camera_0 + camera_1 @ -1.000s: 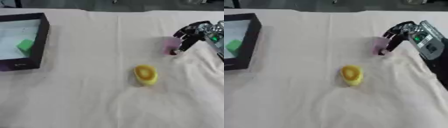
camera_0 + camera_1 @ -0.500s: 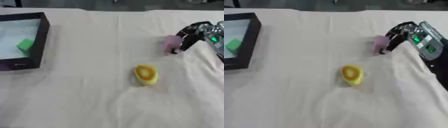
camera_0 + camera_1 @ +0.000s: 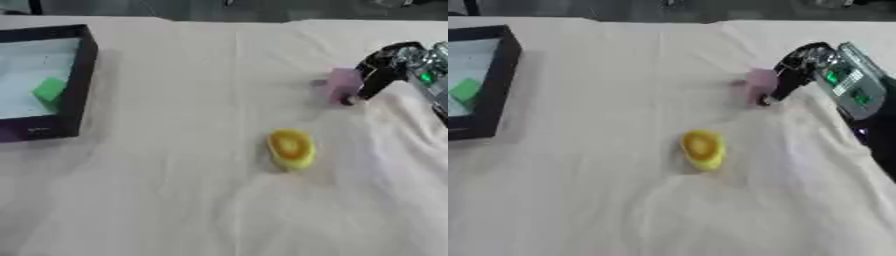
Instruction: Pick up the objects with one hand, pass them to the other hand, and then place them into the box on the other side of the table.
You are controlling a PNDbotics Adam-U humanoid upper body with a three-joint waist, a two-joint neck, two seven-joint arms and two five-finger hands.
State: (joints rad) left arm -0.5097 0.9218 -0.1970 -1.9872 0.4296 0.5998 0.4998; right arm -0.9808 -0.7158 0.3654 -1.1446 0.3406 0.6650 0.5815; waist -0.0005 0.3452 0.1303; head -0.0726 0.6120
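Pink block, seemingly boxy, right hand gripping

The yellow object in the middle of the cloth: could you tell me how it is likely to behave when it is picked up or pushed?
The yellow object looks rounded and oval, so a push may rock or roll it. It keeps its shape lying free on the cloth, so it is probably stiff. Its smooth-looking surface might slip in a pinch.

A wrinkled cream cloth covers the whole table.
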